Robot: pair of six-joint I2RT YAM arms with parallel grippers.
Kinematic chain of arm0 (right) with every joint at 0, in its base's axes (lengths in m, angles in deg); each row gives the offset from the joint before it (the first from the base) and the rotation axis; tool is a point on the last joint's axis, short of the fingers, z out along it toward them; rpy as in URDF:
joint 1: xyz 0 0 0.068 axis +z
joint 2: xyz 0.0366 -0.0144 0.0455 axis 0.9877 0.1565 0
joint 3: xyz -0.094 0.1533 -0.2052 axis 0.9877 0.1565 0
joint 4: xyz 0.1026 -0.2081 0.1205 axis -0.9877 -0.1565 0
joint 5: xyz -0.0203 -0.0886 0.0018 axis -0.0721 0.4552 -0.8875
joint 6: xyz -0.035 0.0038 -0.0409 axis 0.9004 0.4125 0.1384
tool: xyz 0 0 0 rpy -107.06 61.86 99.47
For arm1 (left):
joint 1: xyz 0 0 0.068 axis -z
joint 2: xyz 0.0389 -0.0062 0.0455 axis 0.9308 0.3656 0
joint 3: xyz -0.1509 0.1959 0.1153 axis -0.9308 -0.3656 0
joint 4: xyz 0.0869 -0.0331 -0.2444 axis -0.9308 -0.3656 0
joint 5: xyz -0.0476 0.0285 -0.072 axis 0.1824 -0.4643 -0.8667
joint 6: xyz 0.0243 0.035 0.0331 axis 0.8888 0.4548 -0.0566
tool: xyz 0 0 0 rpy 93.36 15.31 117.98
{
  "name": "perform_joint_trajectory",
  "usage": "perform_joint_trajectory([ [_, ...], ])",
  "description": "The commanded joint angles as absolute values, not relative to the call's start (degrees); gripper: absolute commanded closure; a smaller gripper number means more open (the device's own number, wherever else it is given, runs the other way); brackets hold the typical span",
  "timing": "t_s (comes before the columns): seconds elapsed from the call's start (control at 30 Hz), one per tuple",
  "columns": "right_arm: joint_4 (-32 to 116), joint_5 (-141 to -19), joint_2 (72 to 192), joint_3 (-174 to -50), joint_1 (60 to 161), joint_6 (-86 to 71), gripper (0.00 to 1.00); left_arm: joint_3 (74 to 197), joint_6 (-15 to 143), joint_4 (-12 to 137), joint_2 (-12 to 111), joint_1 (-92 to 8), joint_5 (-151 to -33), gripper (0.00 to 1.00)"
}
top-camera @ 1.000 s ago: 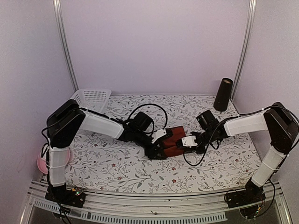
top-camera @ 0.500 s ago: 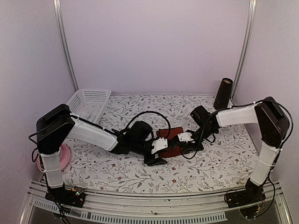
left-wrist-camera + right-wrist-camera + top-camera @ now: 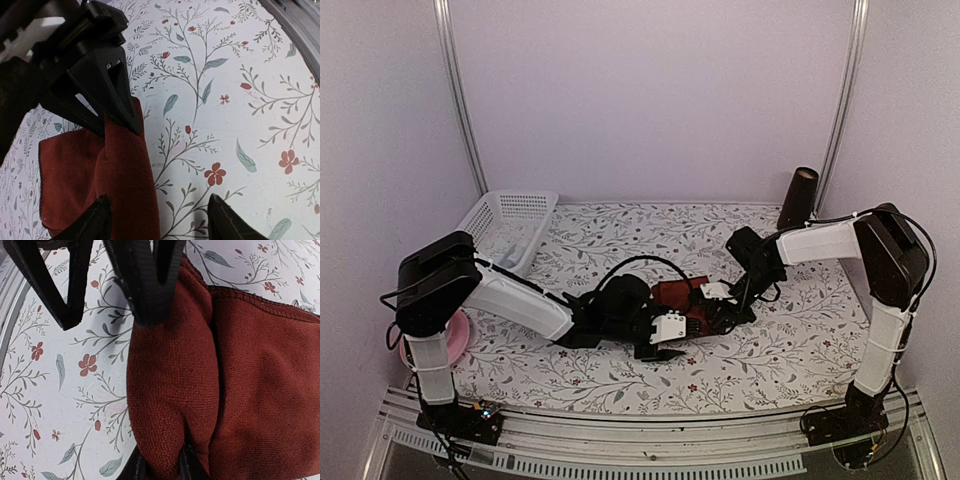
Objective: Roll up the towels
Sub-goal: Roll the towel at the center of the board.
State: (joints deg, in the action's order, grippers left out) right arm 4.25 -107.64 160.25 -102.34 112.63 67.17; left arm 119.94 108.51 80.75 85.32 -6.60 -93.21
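Observation:
The dark red-maroon towel [image 3: 682, 296] lies mid-table with its near edge rolled into a thick fold [image 3: 172, 370]. My right gripper [image 3: 160, 466] is shut on one end of that fold, as the top view [image 3: 713, 310] also shows. My left gripper [image 3: 157, 200] is open at the fold's other end. One of its fingers [image 3: 95, 222] is over the towel [image 3: 120, 180] and the other rests over bare tablecloth. The left gripper also shows in the top view [image 3: 665, 336]. The pastel checked towel is out of view.
A white basket [image 3: 510, 222] stands at the back left. A dark cylinder [image 3: 798, 200] stands at the back right. A pink object [image 3: 456, 336] lies at the table's left edge beside the left arm. Black cables loop over the tablecloth behind the towel.
Both grippers have moved only a little. The right arm has drawn in leftward. The towel's near edge has bunched into a fold.

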Motion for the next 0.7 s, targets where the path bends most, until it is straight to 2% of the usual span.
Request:
perform_joint_trajectory([
  [0.0,-4.02,-107.17,163.34,-100.90,112.56,67.12,0.83,121.59,110.20,80.42,85.74,-6.26,-92.90,0.35],
  [0.2,-4.53,-107.26,163.56,-100.88,112.29,67.59,0.83,122.53,109.45,79.67,88.43,-6.37,-89.34,0.39],
  [0.37,-4.69,-106.81,164.33,-101.41,112.13,67.32,0.82,122.24,109.65,78.15,88.87,-6.31,-91.58,0.45],
  [0.6,-4.46,-106.44,164.62,-101.82,111.74,67.03,0.82,121.69,108.44,79.17,89.47,-6.38,-89.96,0.64],
  [0.67,-3.92,-106.14,164.22,-101.61,111.67,66.95,0.79,122.36,107.70,78.31,90.07,-6.56,-89.43,0.74],
])
